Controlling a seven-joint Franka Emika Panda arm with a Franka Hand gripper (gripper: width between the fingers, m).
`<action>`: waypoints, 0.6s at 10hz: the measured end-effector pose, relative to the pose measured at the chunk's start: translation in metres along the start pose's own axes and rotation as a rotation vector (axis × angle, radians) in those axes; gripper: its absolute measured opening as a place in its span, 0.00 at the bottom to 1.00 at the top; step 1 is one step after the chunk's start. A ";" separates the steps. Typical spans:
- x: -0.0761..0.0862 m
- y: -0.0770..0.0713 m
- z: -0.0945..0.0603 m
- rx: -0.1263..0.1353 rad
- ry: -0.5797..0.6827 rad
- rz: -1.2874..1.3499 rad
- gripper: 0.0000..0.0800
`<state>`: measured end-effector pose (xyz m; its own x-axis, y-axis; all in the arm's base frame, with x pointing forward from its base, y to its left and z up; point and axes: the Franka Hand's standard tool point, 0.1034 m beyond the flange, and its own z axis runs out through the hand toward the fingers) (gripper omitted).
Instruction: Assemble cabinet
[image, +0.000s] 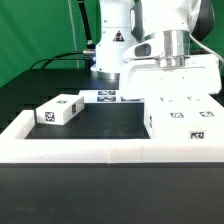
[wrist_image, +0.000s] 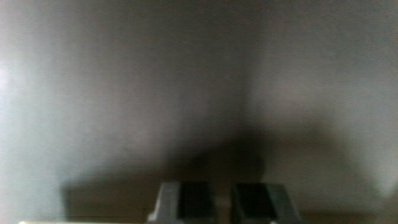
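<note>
We start at the gripper (wrist_image: 221, 200). In the wrist view its two fingers (wrist_image: 182, 200) stand close together with only a thin dark slit between them, and we see nothing caught in that slit. Past the fingertips the whole wrist view is filled by a pale grey surface (wrist_image: 196, 90). It is so blurred that we cannot tell which part it is or whether the fingers touch it.

In the exterior view the arm (image: 165, 30) reaches down on the right side of the scene. Its wide white hand sits just above the far top edge of the cabinet body (image: 185, 108). The fingers themselves are hidden there, so we cannot say from this view whether they make contact.

The cabinet body is a white boxy piece standing at the right of the black table (image: 110, 122), close to the white rim. We see small square tags on its top and on its near face.

Well apart from it, on the left side of the table, lies a loose white block (image: 58, 110). It is turned at an angle and carries tags on its end and top.

Between the two and farther back, the marker board (image: 107, 97) lies flat in front of the arm's base.

A low white rim (image: 90, 152) runs across the table and up its left side.
</note>
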<state>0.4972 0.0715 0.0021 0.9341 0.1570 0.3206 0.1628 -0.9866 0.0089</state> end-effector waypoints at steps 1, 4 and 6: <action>0.000 0.000 0.000 0.000 -0.001 -0.011 0.02; 0.000 0.000 0.000 0.000 -0.001 -0.012 0.00; 0.003 0.002 -0.009 0.004 -0.032 -0.029 0.00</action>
<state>0.4978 0.0695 0.0117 0.9387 0.1869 0.2897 0.1912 -0.9815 0.0135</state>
